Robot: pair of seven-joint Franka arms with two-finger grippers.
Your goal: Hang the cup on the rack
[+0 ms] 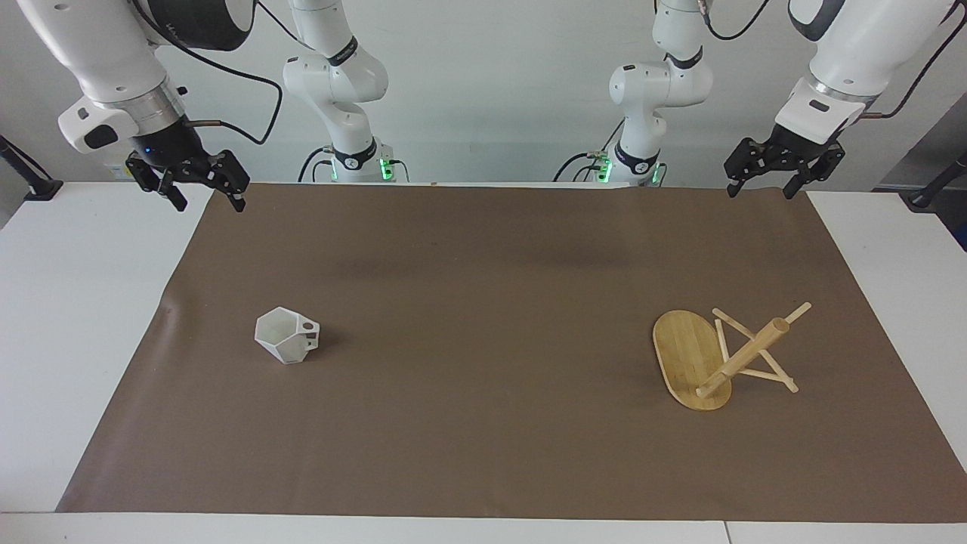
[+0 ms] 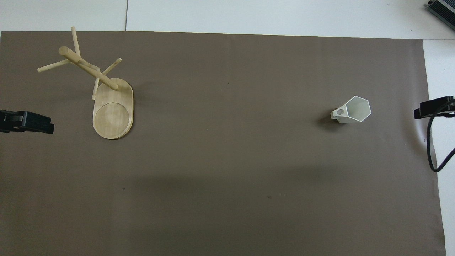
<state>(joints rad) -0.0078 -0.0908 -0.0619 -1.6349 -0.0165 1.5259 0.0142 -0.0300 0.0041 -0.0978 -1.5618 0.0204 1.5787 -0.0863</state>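
The white faceted cup (image 1: 287, 335) sits on the brown mat toward the right arm's end, its hexagonal rim showing and its handle toward the table's middle; it also shows in the overhead view (image 2: 355, 110). The bamboo rack (image 1: 744, 355) stands upright toward the left arm's end. Its oval base (image 2: 113, 113) lies flat on the mat and its post (image 2: 87, 67) points up. My right gripper (image 1: 210, 198) hangs open and empty high at the right arm's end, about midway between front and back. My left gripper (image 1: 760, 189) hangs open and empty high at the left arm's end, about midway between front and back.
A brown mat (image 1: 483, 302) covers most of the white table (image 1: 83, 302). A black cable (image 2: 432, 149) hangs by the right gripper. Both arms wait high at their ends of the table.
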